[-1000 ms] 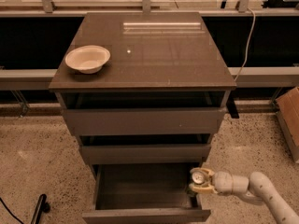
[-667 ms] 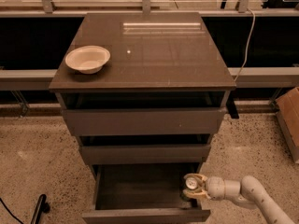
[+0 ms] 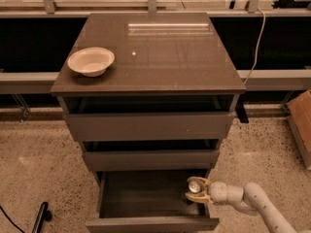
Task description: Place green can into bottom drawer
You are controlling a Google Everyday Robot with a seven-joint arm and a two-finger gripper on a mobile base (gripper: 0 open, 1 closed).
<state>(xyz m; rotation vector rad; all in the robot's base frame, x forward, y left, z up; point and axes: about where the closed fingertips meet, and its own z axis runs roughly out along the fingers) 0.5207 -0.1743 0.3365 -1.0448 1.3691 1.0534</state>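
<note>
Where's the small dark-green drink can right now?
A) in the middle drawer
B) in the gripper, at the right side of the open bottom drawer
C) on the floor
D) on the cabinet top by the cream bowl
B: the gripper is shut around the small dark-green, silver-topped can at the right side of the open, shallow grey-brown bottom drawer.

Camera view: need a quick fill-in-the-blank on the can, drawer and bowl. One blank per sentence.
1. The claw is shut on the green can, whose ____ top faces the camera.
2. The can is at the ____ end of the bottom drawer, as the camera sees it.
3. The bottom drawer is pulled ____.
4. The cream bowl sits on ____ of the cabinet.

Missing words: silver; right; open; top
</note>
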